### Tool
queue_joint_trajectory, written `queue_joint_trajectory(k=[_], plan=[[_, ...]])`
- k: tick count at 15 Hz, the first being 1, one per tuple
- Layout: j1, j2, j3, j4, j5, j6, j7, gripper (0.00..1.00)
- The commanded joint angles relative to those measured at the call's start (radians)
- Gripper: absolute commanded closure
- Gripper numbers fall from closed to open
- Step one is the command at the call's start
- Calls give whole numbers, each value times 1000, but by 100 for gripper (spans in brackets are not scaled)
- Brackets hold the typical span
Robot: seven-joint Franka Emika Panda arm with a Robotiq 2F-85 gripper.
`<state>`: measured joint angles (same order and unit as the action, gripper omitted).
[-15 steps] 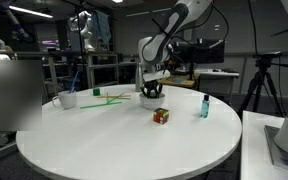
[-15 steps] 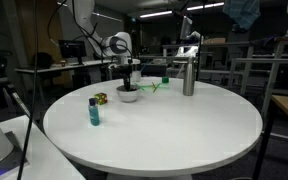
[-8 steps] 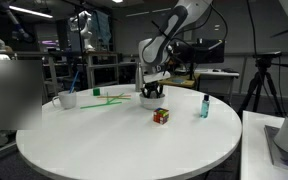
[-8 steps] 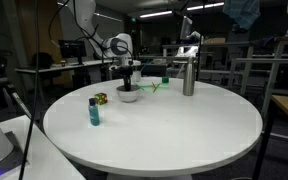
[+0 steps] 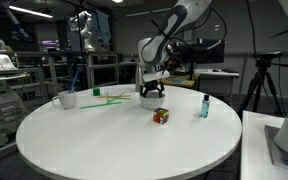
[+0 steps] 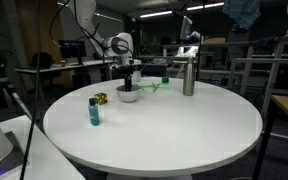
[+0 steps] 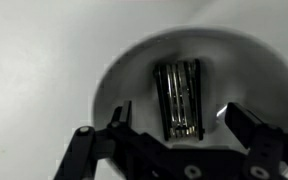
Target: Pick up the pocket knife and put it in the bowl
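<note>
Pocket knife (image 7: pixel 179 98) in bowl (image 7: pixel 236 70) (gripper (image 7: pixel 176 112) wide apart above)

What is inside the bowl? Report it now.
The pocket knife lies inside the white bowl, below the open claw. The claw covers the bowl's lower rim in the wrist view.

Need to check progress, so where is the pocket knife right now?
In the wrist view the pocket knife lies inside the white bowl, directly under the open gripper; in an exterior view that white bowl sits behind the puzzle cube.
</note>
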<state>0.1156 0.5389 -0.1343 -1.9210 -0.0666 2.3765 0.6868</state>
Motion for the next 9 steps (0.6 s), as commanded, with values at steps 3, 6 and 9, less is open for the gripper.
queue_joint_trajectory(k=[3,6,9], plan=[[2,-22,-6,36,-6,-78,-3,0],[13,-47,-14,40,-27,-101,16,0],[21,-83,-20,38,-51,-122,36,0]])
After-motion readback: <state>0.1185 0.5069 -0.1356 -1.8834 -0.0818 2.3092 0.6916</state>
